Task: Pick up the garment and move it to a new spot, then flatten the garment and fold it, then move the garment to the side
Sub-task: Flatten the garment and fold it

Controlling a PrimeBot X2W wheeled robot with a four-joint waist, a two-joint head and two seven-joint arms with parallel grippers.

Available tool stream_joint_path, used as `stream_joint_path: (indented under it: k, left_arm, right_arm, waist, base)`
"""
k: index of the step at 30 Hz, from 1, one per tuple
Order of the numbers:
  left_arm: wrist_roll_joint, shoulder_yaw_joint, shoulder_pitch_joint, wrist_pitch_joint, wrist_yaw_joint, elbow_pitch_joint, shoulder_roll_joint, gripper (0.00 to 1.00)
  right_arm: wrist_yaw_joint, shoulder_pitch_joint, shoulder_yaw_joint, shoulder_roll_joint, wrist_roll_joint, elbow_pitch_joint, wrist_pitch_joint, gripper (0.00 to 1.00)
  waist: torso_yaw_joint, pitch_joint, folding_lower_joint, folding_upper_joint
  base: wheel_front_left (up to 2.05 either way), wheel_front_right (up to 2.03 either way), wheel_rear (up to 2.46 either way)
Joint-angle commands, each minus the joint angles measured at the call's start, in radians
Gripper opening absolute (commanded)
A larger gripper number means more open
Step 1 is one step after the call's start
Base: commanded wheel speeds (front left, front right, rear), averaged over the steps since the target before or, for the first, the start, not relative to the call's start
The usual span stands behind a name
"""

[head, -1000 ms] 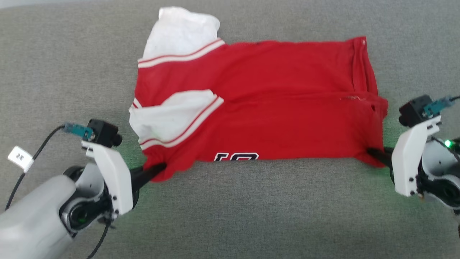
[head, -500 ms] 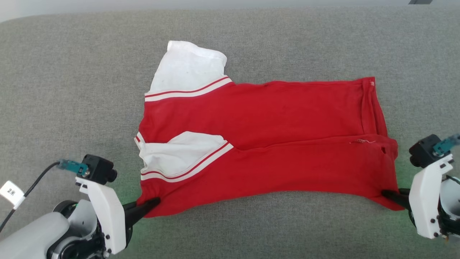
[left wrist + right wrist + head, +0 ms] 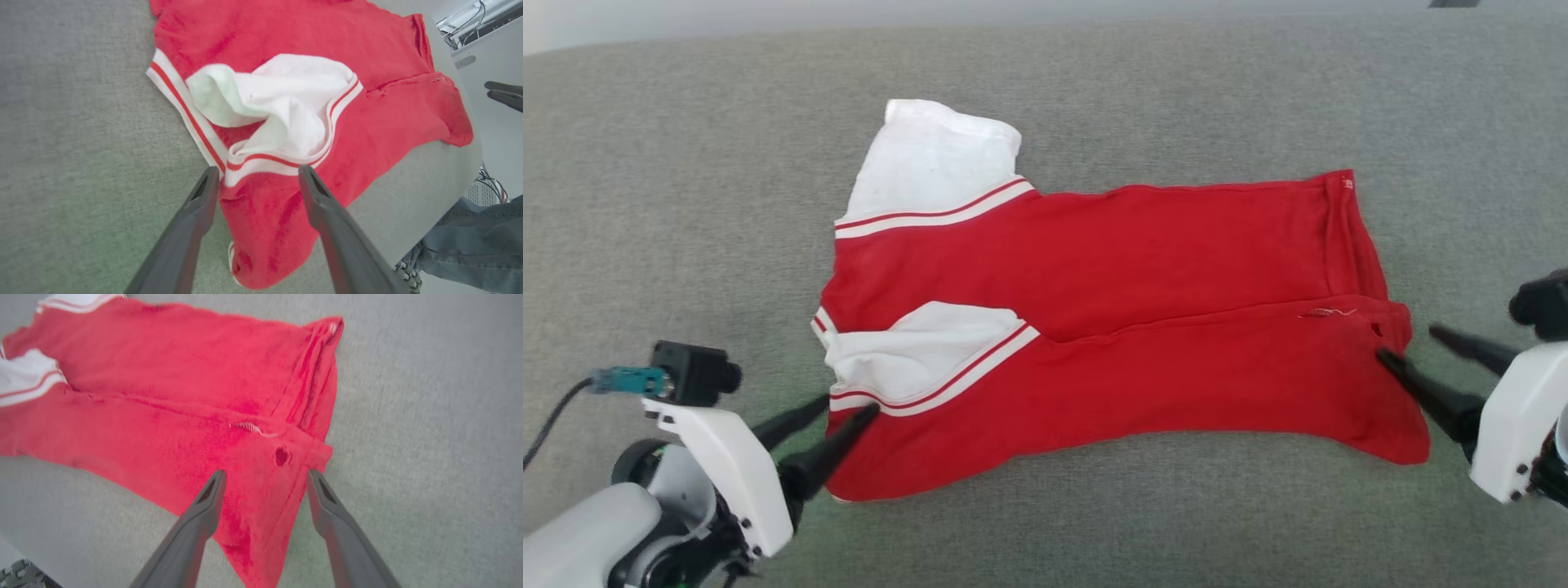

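The garment lies flat across the middle of the grey surface, its long axis running from 9 to 3 o'clock. Its near long edge is doubled over toward the middle, so one white sleeve sits on top of the red at about 8 o'clock of the cloth. The other sleeve sticks out flat at 11 o'clock. That lay reads to me as a first lengthwise fold set down. The two near corners are where you would carry the cloth from, and both rest on the surface with nothing lifting them.

Your left pincer is at the garment's 8 o'clock corner, spread wide and pointing toward 2 o'clock. In the left wrist view the striped trim and red corner lie between the fingers, unpinched.

Your right pincer is at the 4 o'clock corner, also spread, pointing toward 10 o'clock. One finger is over the hem beside a small hole, the other over bare surface.

Neither pincer holds anything. Both wrists come in low and mirrored, from 7 and 5 o'clock, with the garment between them.
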Motion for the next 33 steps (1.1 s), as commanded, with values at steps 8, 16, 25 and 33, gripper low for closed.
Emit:
stream_joint_path:
  k: [8, 16, 25, 33]
  left_arm:
    - [0.087, 0.097, -0.055, -0.197, 0.078, 0.106, -0.019, 1.00]
    - [0.130, 0.174, -0.248, -0.251, 0.066, 0.310, -0.091, 1.00]
    - [0.205, 0.103, -0.551, 0.015, -0.022, 0.595, -0.150, 1.00]
    - [0.191, 0.024, -0.708, 0.408, -0.050, 0.775, -0.154, 1.00]
  right_arm:
    - [-0.001, -0.035, -0.066, 0.188, -0.160, 0.006, -0.329, 1.00]
    - [-0.001, -0.083, -0.073, 0.331, -0.239, 0.037, -0.532, 1.00]
    - [-0.001, -0.111, -0.059, 0.369, -0.240, 0.048, -0.559, 1.00]
    - [-0.001, -0.133, -0.014, 0.368, -0.215, 0.074, -0.556, 1.00]
  waist:
    - [-0.079, 0.021, 0.0000, 0.0000]
    - [-0.183, 0.059, 0.0000, 0.0000]
    - [-0.277, 0.123, 0.0000, 0.0000]
    - [-0.318, 0.164, 0.0000, 0.0000]
  base:
    - [0.00, 0.00, 0.00]
    - [0.00, 0.00, 0.00]
    - [0.00, 0.00, 0.00]
    - [0.00, 0.00, 0.00]
